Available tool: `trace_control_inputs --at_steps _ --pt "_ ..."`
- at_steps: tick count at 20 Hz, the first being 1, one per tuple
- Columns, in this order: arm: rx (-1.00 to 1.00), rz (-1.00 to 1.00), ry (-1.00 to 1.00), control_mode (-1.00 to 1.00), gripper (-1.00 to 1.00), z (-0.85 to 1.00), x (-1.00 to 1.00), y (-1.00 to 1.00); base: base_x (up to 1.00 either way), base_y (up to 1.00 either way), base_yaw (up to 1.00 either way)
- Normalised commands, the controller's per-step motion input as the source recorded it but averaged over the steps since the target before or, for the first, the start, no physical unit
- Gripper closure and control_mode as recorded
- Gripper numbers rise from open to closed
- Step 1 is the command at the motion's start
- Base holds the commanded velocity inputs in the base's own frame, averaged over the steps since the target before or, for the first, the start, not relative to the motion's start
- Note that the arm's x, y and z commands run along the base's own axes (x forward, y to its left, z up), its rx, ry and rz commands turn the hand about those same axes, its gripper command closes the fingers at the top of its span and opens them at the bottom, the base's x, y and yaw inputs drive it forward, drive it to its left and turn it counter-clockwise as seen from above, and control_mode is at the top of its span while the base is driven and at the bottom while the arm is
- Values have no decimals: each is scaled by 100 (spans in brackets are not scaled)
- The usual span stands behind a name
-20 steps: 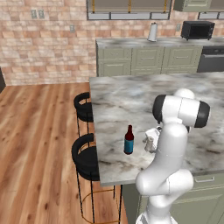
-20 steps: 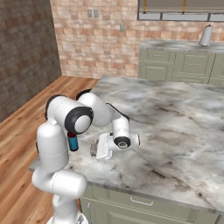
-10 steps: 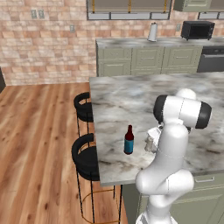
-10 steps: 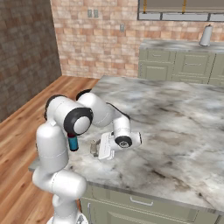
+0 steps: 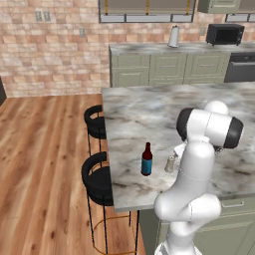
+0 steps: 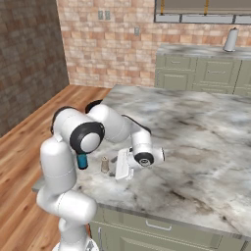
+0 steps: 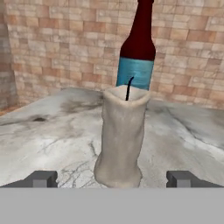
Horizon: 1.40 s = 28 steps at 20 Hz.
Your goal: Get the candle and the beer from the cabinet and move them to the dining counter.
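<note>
Little has shifted since a second ago: the beer and candle stand where they stood, and the arm has only edged slightly, its hand drawn a touch further from the candle.

Left base view: the beer [image 5: 146, 159], a dark red-brown bottle with a narrow neck and a blue label, stands upright just left of centre on the dining counter [image 5: 149, 107], near its front edge. The candle [image 5: 170, 164], a pale stubby cylinder about half the bottle's height, stands just beside it to the right, apart from it. The white arm rises from the lower right and hides most of the hand behind it. Two black stools [image 5: 97, 177] sit along the counter's left side.

Right base view: the beer [image 6: 82, 160] shows as a blue-labelled sliver at centre left, largely hidden by the arm's elbow. The candle [image 6: 104, 165] stands just right of it, and the gripper [image 6: 119, 166] lies just right of the candle, aimed towards it.

Hand view: the candle [image 7: 122, 135] fills the middle, beige and rough-surfaced, with a dark wick at its rim, upright on the marbled slab. The beer [image 7: 137, 48] rises behind it at upper centre. The fingertips [image 7: 41, 178] sit wide apart at the bottom corners, released, with the candle between them but touching neither.
</note>
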Motion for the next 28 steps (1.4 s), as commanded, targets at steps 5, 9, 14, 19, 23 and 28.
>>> trace_control_inputs --at_steps 5,9,14,19,23,28 --pt "-1 -2 0 -100 -100 31 -27 -14 0 0 0" --pt "-5 -12 1 -100 -100 36 -27 -6 0 0 0" --pt "-4 -19 1 -100 -100 41 -36 -2 0 0 0" --pt "-9 -25 4 -100 -100 38 -32 0 0 0 0" --pt "-15 -30 12 -100 -100 42 -25 0 0 0 0" --pt "-14 -23 19 -100 -100 44 -27 3 0 0 0"
